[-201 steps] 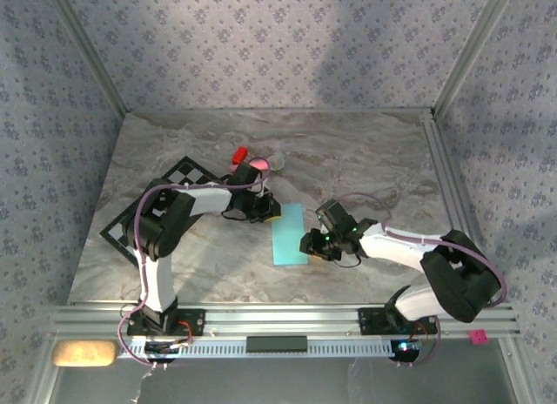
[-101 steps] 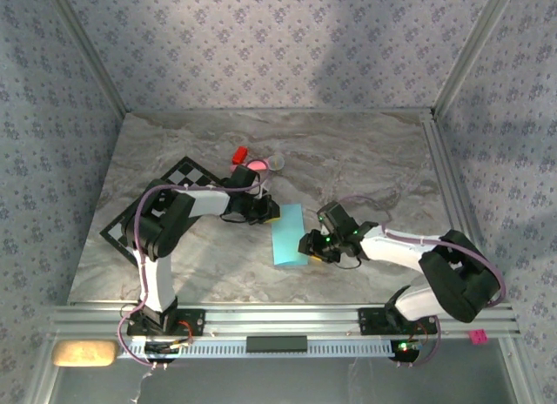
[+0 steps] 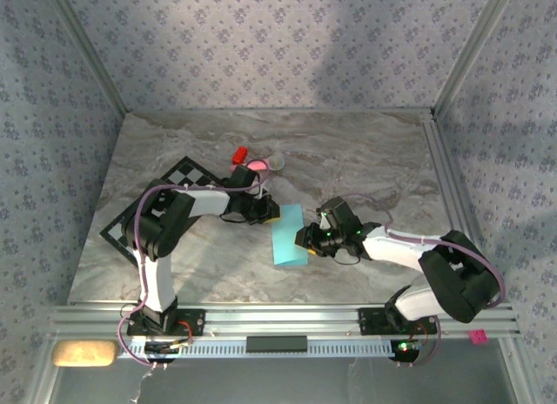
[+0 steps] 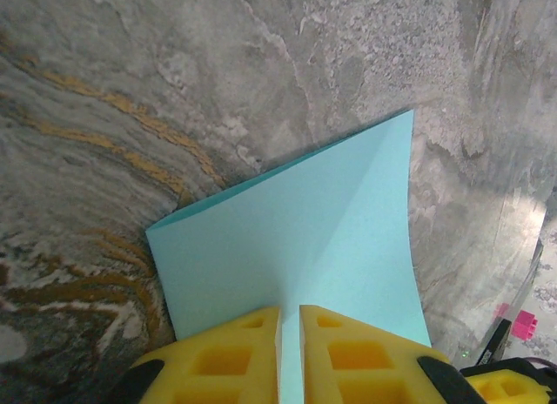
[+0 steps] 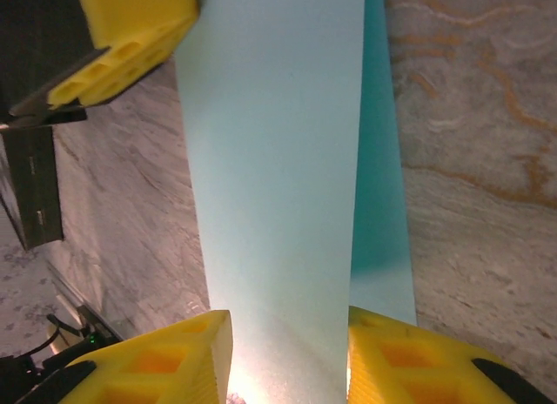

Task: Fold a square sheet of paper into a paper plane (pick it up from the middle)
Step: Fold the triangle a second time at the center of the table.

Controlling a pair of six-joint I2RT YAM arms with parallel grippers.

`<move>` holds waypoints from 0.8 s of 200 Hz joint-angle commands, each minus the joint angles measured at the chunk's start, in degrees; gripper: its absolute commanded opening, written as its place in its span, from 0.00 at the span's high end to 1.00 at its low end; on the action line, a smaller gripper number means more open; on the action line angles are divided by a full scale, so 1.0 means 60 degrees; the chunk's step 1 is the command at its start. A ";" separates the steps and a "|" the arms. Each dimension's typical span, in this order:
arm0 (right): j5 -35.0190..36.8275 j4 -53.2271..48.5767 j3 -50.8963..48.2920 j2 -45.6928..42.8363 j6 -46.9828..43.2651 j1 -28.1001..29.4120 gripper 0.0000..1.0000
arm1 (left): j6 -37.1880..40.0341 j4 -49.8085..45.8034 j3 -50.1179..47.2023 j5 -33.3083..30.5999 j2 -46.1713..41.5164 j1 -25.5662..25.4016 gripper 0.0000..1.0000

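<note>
Half-folded, the square sheet of paper (image 3: 288, 234) lies right of the checkered mat (image 3: 185, 171). Your left gripper (image 4: 289, 334) pinches its edge; your right gripper (image 5: 287, 352) straddles it, spread wide. Crease evenly now.

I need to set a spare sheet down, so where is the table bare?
Widest bare patch: back right of the table, between the small cup and the right rail. The near left corner before the checkered mat is free. Crowded: the middle, where left pincer and right pincer meet at the blue paper.
</note>
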 commanded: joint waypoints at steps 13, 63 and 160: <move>-0.0770 0.0625 -0.0064 0.0263 -0.0133 -0.0430 0.62 | 0.0570 -0.0541 0.0274 0.0157 0.0178 0.0037 0.84; -0.1770 0.1669 -0.0063 0.0996 -0.0198 -0.0933 0.63 | 0.1080 -0.0852 0.0804 0.0422 0.0332 0.0029 0.83; -0.2150 0.2210 -0.0005 0.1904 -0.0382 -0.1332 0.81 | 0.1053 -0.0976 0.0941 0.0345 -0.0665 0.0043 0.62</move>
